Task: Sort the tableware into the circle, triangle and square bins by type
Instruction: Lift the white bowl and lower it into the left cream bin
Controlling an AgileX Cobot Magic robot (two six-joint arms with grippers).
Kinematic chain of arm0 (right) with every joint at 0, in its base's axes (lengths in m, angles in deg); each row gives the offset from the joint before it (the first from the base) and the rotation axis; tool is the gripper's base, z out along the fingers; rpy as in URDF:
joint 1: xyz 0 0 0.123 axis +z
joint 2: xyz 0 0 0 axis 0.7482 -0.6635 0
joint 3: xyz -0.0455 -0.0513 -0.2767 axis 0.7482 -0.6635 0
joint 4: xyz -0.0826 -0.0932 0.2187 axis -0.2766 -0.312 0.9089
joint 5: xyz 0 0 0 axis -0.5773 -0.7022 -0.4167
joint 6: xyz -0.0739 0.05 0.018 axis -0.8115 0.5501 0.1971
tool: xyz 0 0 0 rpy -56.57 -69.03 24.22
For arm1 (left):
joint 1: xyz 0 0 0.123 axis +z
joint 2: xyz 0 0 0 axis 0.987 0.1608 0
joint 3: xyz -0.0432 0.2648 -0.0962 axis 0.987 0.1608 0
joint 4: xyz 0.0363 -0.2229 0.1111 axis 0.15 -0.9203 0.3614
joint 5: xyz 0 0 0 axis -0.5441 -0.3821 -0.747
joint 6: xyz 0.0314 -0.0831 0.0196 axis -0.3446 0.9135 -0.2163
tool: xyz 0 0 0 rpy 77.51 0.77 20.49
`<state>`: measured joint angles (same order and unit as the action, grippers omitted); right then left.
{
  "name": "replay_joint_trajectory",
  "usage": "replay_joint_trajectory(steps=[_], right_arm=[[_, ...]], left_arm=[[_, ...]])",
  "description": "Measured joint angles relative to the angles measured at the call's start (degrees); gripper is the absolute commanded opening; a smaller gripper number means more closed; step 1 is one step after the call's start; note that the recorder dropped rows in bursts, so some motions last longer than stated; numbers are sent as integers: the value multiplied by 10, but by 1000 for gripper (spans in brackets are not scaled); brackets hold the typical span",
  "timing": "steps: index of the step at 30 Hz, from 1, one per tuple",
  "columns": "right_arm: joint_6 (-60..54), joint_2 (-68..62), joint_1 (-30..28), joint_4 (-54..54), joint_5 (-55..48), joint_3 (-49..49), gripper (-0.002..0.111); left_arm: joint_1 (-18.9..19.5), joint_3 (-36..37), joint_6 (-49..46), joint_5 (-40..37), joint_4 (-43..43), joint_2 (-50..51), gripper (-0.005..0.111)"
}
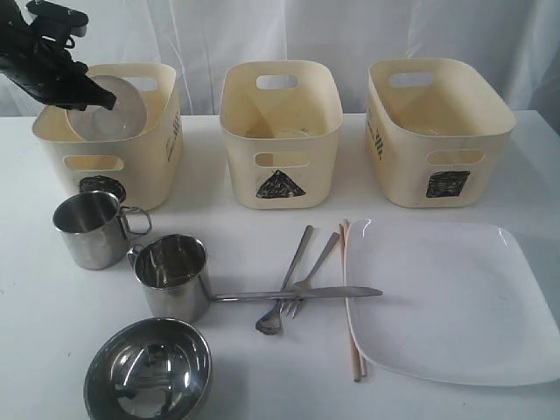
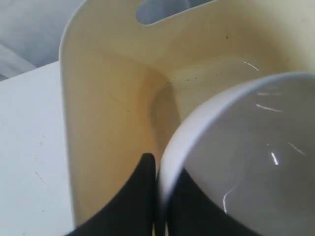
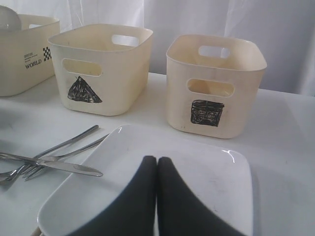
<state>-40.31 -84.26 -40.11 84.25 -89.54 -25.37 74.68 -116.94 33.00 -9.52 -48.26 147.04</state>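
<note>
Pinching rim of white bowl (image 1: 109,109) w/ L gripper (image 1: 94,98): jaws narrow, one finger inside the rim, one outside. Holding it tilted, opening toward the exterior cam, in the mouth of circle bin (image 1: 162,157) at L end of the tub row. Can't tell if bowl touches the bin wall.

Mid row: triangle bin (image 1: 280,166). R end: square bin (image 1: 437,149). All three upright, apart, at back of white table (image 1: 35,350).

In front of circle bin: steel mug (image 1: 87,229), upright, handle to the R. Just beside it, nearer the cam: second steel mug (image 1: 172,276), upright. Near front edge, L side: steel bowl (image 1: 147,369), right way up.

In front of triangle bin: spoon (image 1: 296,258) and fork (image 1: 320,258) side by side, w/ knife (image 1: 297,295) laid across both, tip reaching over wooden chopsticks (image 1: 354,350) onto edge of square plate (image 1: 455,297). Chopsticks along plate's L edge, partly under it. Plate flat, in front of square bin.

R gripper (image 3: 157,196): fingers pressed together, nothing between, over the plate; not touching plate.
</note>
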Motion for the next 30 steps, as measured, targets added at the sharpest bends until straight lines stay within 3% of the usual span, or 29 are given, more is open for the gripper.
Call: replay_joint_trajectory(steps=[2,4,5,7,10,17,21,27,30], right_arm=[[0,0,0,0,0,0,0],[0,0,0,0,0,0,0],[0,0,0,0,0,0,0],[0,0,0,0,0,0,0],[0,0,0,0,0,0,0],[0,0,0,0,0,0,0],[0,0,0,0,0,0,0],[0,0,0,0,-1,0,0],[0,0,0,0,-1,0,0]], left_arm=[[0,-7,0,0,4,8,2],[0,-10,0,0,4,11,13],[0,-11,0,0,4,11,20],[0,-11,0,1,3,11,49],[0,-12,1,8,-10,11,62],[0,-25,13,-25,-37,7,48],[-9,-33,2,-72,-50,-35,53],[-13,-21,-35,-261,-131,-140,57],[-13,9,-35,-308,-144,-180,57]])
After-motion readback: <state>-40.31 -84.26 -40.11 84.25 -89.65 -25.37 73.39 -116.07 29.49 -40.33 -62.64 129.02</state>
